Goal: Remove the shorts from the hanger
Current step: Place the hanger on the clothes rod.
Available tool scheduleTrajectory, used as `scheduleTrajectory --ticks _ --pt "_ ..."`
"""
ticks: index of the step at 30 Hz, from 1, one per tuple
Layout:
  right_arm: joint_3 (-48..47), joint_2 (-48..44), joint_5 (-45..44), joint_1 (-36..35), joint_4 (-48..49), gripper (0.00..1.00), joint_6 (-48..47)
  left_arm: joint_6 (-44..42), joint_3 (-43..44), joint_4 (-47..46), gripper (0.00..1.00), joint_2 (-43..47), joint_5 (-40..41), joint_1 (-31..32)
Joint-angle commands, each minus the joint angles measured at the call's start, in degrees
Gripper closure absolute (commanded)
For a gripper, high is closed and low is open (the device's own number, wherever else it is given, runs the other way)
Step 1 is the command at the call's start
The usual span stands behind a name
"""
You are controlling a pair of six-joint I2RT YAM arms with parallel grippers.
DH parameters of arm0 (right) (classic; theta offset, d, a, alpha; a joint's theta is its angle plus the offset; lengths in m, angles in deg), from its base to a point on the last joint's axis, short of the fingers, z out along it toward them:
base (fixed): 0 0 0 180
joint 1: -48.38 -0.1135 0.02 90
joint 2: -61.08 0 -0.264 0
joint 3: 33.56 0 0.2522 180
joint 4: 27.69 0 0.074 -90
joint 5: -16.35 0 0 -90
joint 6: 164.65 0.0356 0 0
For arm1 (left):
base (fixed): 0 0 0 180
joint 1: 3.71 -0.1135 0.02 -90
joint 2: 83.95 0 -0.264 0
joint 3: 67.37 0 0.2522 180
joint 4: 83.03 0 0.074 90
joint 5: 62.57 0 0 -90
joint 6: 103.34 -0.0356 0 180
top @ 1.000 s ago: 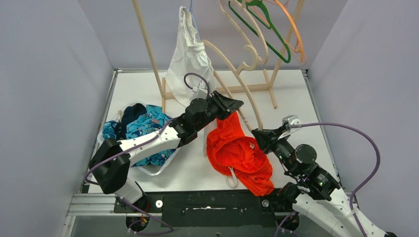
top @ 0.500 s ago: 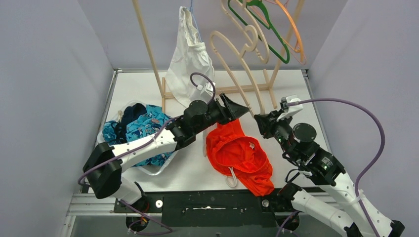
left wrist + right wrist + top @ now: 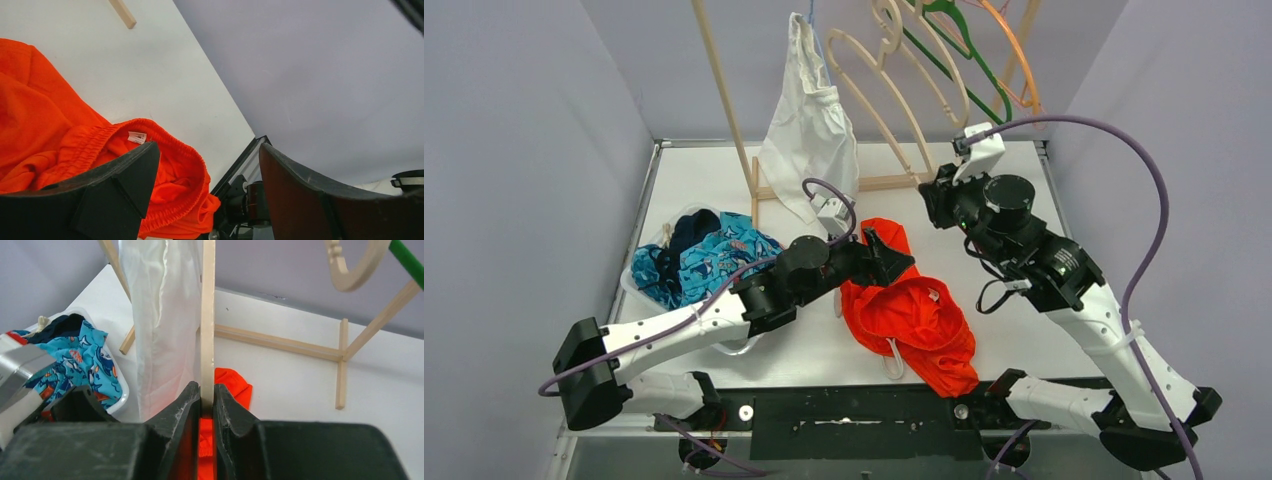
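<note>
Shorts of plain orange (image 3: 912, 325) lie crumpled on the table (image 3: 704, 180) close to the middle of its near edge. They are free of any hanger and lie much where they lay a second ago. Over their far end hangs the left gripper (image 3: 900, 256), jaws spread wide and holding nothing. Its arm has drawn back toward the near edge and sits about as high as before. Toward the left edge a white tub (image 3: 730, 347) holds teal shark-print shorts (image 3: 724, 250) and a navy pair (image 3: 686, 235), both unchanged. The biggest change is on the right. The right gripper (image 3: 207, 392), a second ago lower but already well above the table, has risen and swung toward the far edge. Its jaws are pressed tight on the lower end of a pale wooden hanger (image 3: 207, 315). That hanger was earlier already held in the air above the table; now it is lifted higher, up by the wooden rack (image 3: 724, 90) at the far edge. A white garment (image 3: 809, 130) hangs on the rack just left of it, and a green hanger (image 3: 407, 259) hangs to its right.
</note>
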Motion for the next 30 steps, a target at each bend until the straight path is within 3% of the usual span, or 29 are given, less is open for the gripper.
scheduleTrajectory --ticks 1,15,25,30 --pt "-9.17 4.68 0.16 1.34 0.28 1.00 -3.31 -4.14 -1.12 -0.94 0.27 4.16 3.01 0.46" --pt "-29.90 18.54 12.14 10.17 -6.02 1.00 -1.76 -5.34 -1.68 2.78 0.23 7.09 3.77 0.57" --pt "-38.82 26.64 12.13 12.71 -9.18 1.00 -0.68 -4.81 -0.65 1.86 0.23 4.67 0.55 0.73" --pt "-43.33 30.50 11.68 14.70 -12.83 1.00 -1.40 -2.71 -1.38 -3.77 0.23 2.34 -1.69 1.10"
